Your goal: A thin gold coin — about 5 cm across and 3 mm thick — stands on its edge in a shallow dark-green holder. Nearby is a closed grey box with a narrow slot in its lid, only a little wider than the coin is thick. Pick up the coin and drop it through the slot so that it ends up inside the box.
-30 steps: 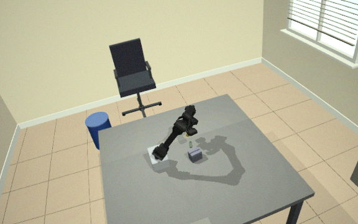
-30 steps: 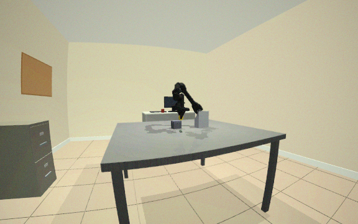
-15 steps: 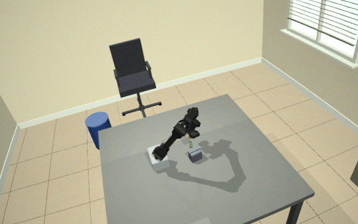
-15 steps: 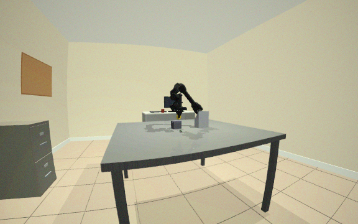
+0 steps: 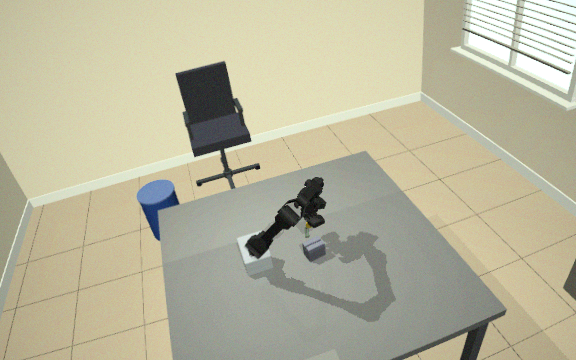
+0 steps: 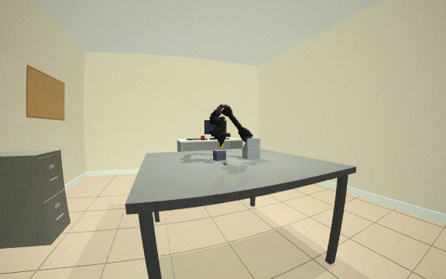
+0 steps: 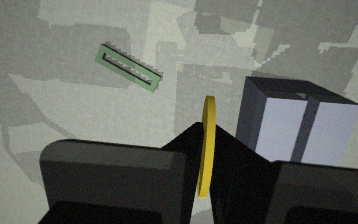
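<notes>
My gripper (image 7: 204, 130) (image 5: 308, 226) (image 6: 220, 142) is shut on the thin gold coin (image 7: 208, 135) (image 5: 307, 231) (image 6: 218, 145), which stands on edge between the fingers and hangs in the air. The grey box (image 7: 280, 130) (image 5: 314, 248) (image 6: 219, 155) stands to the right of the coin in the wrist view. A dark slot (image 7: 307, 125) runs across its lid, and the coin is left of it. The dark-green holder (image 7: 154, 83) (image 6: 224, 163) lies empty on the table, up and to the left in the wrist view.
The arm rises from a white base block (image 5: 256, 262) (image 6: 251, 149) on the grey table (image 5: 418, 280). A black chair (image 5: 213, 120) and a blue bin (image 5: 157, 202) stand beyond the table's far edge. A filing cabinet (image 6: 18, 194) stands on the floor.
</notes>
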Robot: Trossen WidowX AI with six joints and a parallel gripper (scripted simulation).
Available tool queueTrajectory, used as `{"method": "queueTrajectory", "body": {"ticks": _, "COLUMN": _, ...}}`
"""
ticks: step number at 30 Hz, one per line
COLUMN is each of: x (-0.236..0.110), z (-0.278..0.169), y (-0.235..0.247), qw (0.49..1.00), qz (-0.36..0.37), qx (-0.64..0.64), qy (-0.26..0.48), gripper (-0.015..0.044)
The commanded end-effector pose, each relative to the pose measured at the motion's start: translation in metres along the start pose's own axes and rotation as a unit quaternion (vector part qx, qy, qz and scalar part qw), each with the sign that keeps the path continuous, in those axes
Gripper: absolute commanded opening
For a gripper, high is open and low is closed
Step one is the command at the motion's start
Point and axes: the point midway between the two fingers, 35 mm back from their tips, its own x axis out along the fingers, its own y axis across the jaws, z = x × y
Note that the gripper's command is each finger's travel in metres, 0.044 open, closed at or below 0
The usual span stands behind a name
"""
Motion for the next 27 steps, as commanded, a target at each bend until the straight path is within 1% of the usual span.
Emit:
{"method": "queueTrajectory", "body": {"ticks": 1, "x": 0.003, "z": -0.006, "y": -0.011, "qw": 1.000, "qz": -0.004, "qx": -0.005, "qy": 0.005, "gripper": 0.0000}}
{"method": "queueTrajectory", "body": {"ticks": 27, "x": 0.005, "z": -0.029, "y": -0.071, "qw": 1.000, "qz": -0.011, "qx": -0.004, "qy": 0.009, "gripper": 0.0000}}
